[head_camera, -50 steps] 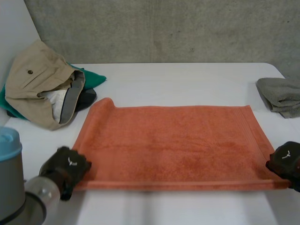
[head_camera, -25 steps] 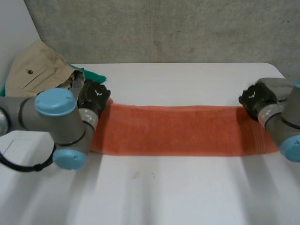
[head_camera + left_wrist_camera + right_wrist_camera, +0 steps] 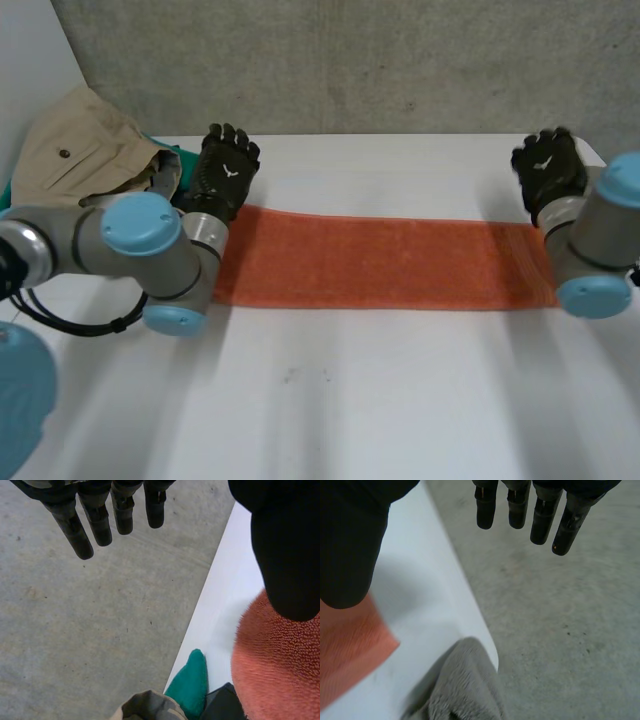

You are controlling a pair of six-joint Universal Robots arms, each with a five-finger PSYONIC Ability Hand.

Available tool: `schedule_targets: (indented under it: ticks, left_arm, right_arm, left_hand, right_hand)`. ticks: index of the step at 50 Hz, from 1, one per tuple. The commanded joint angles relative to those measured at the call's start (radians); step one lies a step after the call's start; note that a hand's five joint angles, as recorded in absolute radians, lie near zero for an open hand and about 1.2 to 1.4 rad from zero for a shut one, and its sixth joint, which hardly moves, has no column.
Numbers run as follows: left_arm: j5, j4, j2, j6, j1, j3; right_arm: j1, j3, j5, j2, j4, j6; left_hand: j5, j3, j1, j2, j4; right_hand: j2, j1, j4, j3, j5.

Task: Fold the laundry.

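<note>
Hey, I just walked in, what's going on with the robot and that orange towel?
A two-armed robot is folding laundry. The orange towel lies on the white table, folded into a long strip. The left robot hand and the right robot hand are at its two ends, by the far edge, both open and holding nothing. A khaki garment and a green cloth sit near the left one, a grey cloth near the right.
</note>
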Motion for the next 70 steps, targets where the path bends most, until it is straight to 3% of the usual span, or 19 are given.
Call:
schedule_targets:
  ticks: [1,7,14,23,33,35,38,45,57,64,70]
  left_arm:
    - [-0.007,-0.008,0.23,-0.114,0.006,-0.227]
    - [0.002,-0.006,0.381,-0.223,0.005,-0.422]
    - [0.005,-0.004,0.462,-0.288,-0.003,-0.571]
    - [0.006,-0.004,0.451,-0.289,-0.002,-0.601]
    - [0.006,-0.003,0.45,-0.288,0.003,-0.601]
    - [0.006,-0.003,0.451,-0.289,0.002,-0.603]
    - [0.006,-0.003,0.45,-0.289,0.002,-0.601]
    - [0.002,-0.004,0.461,-0.288,-0.003,-0.604]
    - [-0.001,-0.015,0.49,-0.288,0.008,-0.614]
    - [0.002,-0.015,0.533,-0.288,0.023,-0.638]
    - [0.002,-0.015,0.565,-0.289,0.034,-0.65]
  right_arm:
    - [-0.084,0.197,-0.126,-0.317,0.092,0.334]
    - [-0.199,0.312,-0.333,-0.395,0.268,0.359]
    - [-0.256,0.408,-0.377,-0.405,0.336,0.327]
    - [-0.252,0.415,-0.366,-0.297,0.298,0.206]
    - [-0.252,0.395,-0.357,-0.202,0.209,0.189]
    - [-0.253,0.386,-0.351,-0.176,0.203,0.183]
    - [-0.259,0.358,-0.349,-0.158,0.195,0.179]
    - [-0.333,0.358,-0.318,-0.2,0.19,0.146]
    - [-0.505,0.327,-0.285,-0.225,0.19,-0.144]
    - [-0.415,0.33,-0.294,-0.295,0.186,-0.085]
    - [-0.18,0.321,-0.294,-0.38,0.129,-0.025]
  left_hand:
    - [-0.048,-0.038,-0.014,-0.032,-0.029]
    - [-0.048,-0.038,-0.014,-0.032,-0.029]
    - [-0.048,-0.038,-0.014,-0.032,-0.029]
    - [-0.048,-0.038,-0.014,-0.032,-0.029]
    - [-0.048,-0.038,-0.014,-0.032,-0.029]
    - [-0.048,-0.038,-0.014,-0.032,-0.029]
    - [-0.048,-0.038,-0.014,-0.032,-0.029]
    - [-0.048,-0.038,-0.014,-0.032,-0.029]
    - [-0.048,-0.038,-0.014,-0.032,-0.029]
    - [-0.048,-0.038,-0.014,-0.032,-0.029]
    - [-0.048,-0.038,-0.014,-0.032,-0.029]
  right_hand:
    - [-0.049,-0.028,-0.065,-0.042,-0.066]
    - [-0.049,-0.028,-0.065,-0.042,-0.066]
    - [0.099,0.12,0.083,0.106,0.082]
    - [0.188,0.208,0.171,0.194,0.171]
    - [0.275,0.296,0.259,0.282,0.259]
    - [0.512,0.533,0.496,0.519,0.495]
    - [1.171,1.192,1.155,1.178,1.154]
    - [1.173,1.193,1.157,1.18,1.156]
    - [1.173,1.193,1.157,1.18,1.156]
    - [1.173,1.193,1.157,1.18,1.156]
    - [1.173,1.193,1.157,1.18,1.156]
